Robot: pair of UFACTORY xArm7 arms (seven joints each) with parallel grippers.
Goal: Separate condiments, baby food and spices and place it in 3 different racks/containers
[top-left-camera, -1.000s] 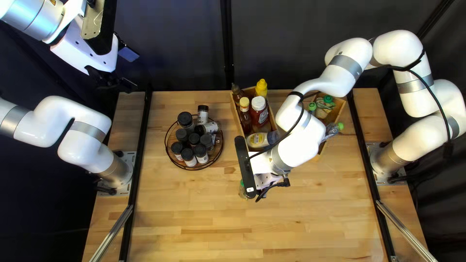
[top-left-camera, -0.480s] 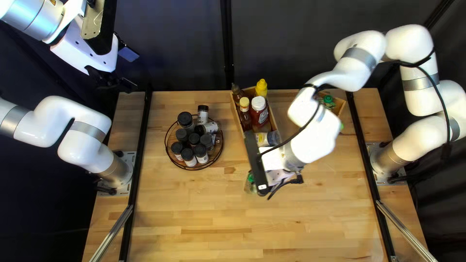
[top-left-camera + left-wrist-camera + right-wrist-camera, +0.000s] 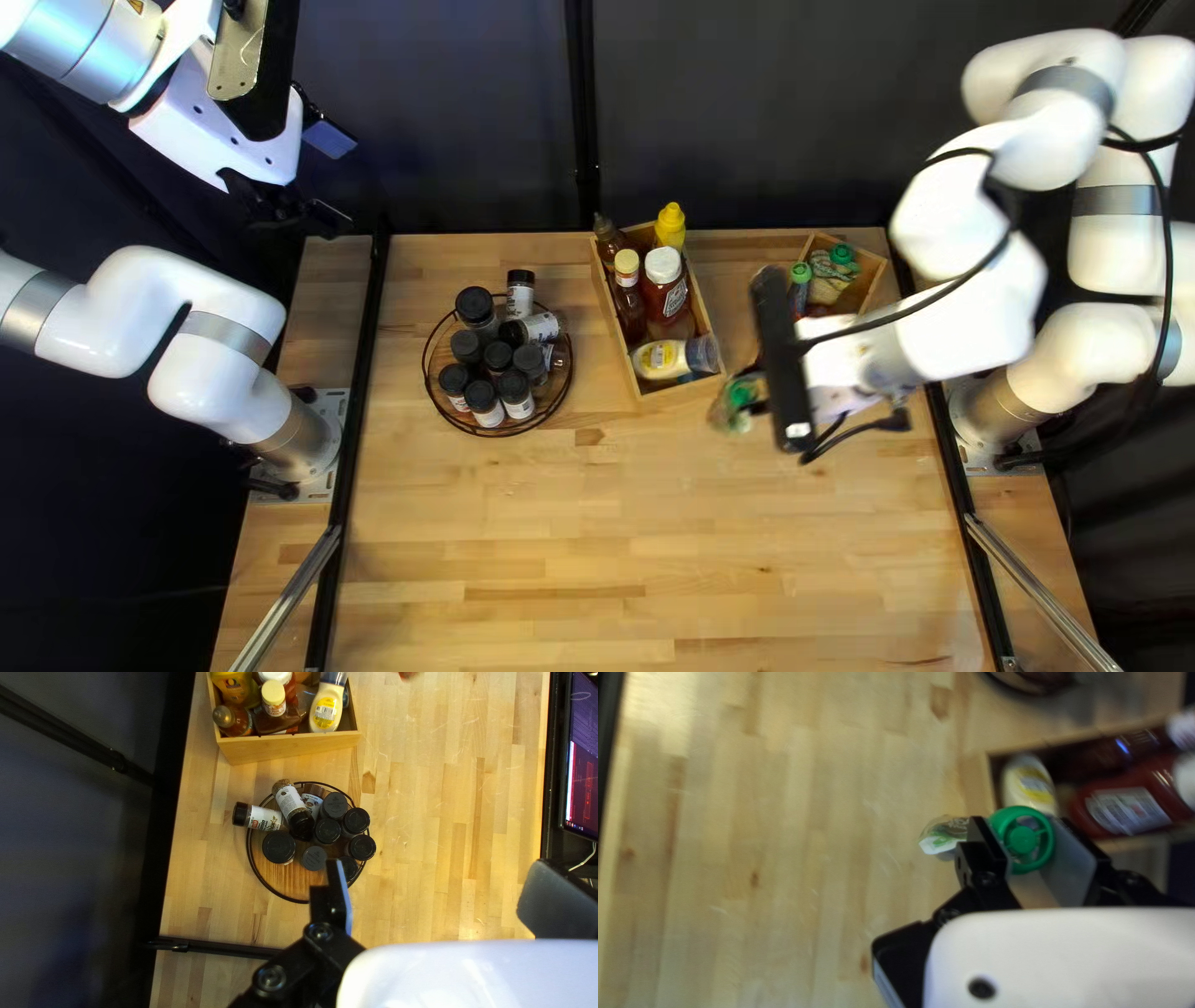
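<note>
r. gripper [image 3: 752,388] jaws clenched on green-capped baby-food pouch [image 3: 941,839] — over tabletop [image 3: 598,548], nr side of wooden condiment box [image 3: 672,387]. l. gripper [image 3: 296,215] jaws released, empty — spice jars [image 3: 513,385] in rnd rack [image 3: 479,432] at l.

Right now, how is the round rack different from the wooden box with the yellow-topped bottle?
The round rack has a thin black wire rim, but the wooden box has straight wooden walls. The round rack carries black-lidded jars, while the wooden box carries bottles with other cap colours. Both sit on the table.
</note>
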